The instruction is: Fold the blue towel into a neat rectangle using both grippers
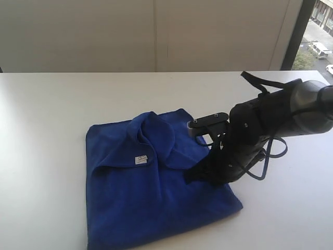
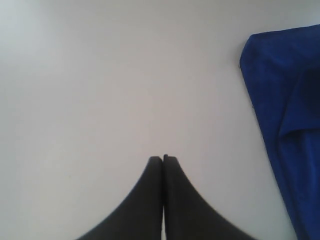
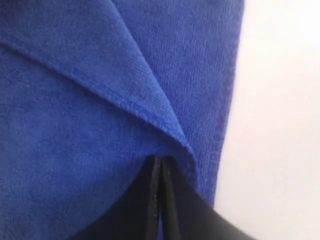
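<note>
The blue towel (image 1: 156,203) lies on the white table (image 1: 47,104), with a flap turned over at its 12 o'clock side. The left gripper (image 2: 163,159) hangs beside it over the table, jaws together and empty. The right gripper (image 3: 161,160) meets the towel's 3 o'clock edge, jaws together at a fold. Whether it pinches any cloth cannot be confirmed. Risk: an unpinched pull slips off and leaves the fold skewed.

Perhaps an office: white table (image 1: 41,104), street-facing window (image 1: 318,31).
</note>
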Controlling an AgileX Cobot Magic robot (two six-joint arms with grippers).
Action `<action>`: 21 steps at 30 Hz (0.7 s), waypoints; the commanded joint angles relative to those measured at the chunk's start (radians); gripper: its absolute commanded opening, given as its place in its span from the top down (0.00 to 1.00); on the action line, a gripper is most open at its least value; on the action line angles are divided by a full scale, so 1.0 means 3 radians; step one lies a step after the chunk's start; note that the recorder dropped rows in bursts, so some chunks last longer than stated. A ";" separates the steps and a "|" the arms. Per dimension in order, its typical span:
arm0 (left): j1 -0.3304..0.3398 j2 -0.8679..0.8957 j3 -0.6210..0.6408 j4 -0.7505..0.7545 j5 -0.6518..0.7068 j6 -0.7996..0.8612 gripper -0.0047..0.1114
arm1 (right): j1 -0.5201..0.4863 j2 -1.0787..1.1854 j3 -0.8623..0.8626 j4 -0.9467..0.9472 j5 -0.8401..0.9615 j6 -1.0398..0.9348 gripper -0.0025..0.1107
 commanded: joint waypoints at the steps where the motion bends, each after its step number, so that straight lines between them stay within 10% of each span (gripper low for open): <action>1: 0.0002 -0.0032 0.0007 -0.0033 0.0037 0.0008 0.96 | -0.0028 0.0087 0.0032 -0.0033 0.0092 0.0074 0.98; 21: 0.0002 -0.0032 0.0007 -0.0033 0.0037 0.0008 0.96 | 0.0380 -0.0222 0.0701 0.0615 -0.0303 0.0265 0.98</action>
